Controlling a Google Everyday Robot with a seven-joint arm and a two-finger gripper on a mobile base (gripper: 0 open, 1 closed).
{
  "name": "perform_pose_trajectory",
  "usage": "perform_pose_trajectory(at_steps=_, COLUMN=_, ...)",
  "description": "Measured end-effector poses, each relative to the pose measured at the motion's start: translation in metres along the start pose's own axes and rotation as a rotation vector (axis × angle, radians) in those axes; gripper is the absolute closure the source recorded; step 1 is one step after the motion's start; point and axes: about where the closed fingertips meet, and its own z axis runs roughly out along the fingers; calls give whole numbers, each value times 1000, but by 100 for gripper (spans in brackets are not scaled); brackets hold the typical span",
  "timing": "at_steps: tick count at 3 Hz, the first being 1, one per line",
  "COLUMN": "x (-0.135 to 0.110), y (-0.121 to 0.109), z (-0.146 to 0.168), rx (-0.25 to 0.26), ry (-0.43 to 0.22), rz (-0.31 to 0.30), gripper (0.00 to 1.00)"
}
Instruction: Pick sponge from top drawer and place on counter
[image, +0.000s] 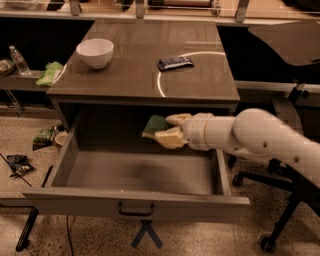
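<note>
The top drawer (135, 204) stands pulled open below the counter (135, 75). My gripper (169, 129) comes in from the right on a white arm and is shut on the sponge (154, 125), dark green on top with yellow foam below. The sponge hangs lifted above the drawer floor, just under the counter's front edge. The fingers (176, 120) clamp its right side and cover part of it.
A white bowl (95, 52) sits on the counter at the back left, a dark blue snack packet (175, 63) at the middle right. A light green cloth (50, 73) lies on a shelf to the left. Office chair bases (272, 220) stand on the right.
</note>
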Motion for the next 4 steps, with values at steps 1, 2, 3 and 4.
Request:
perform_pose_trajectory(at_steps=1, x=-59, y=-12, z=-50, rx=3, ry=-54, rz=-37, gripper=100)
perform_pose_trajectory(at_steps=2, x=-63, y=-14, z=-47, rx=0, ry=-52, rz=-48, gripper=100)
perform_pose_trajectory(at_steps=3, x=-85, y=-31, z=-31, rx=-13, ry=-41, rz=-90, gripper=100)
perform_pose_trajectory(at_steps=4, x=-126, y=-65, z=4, rx=-45, ry=-37, rz=-172, gripper=100)
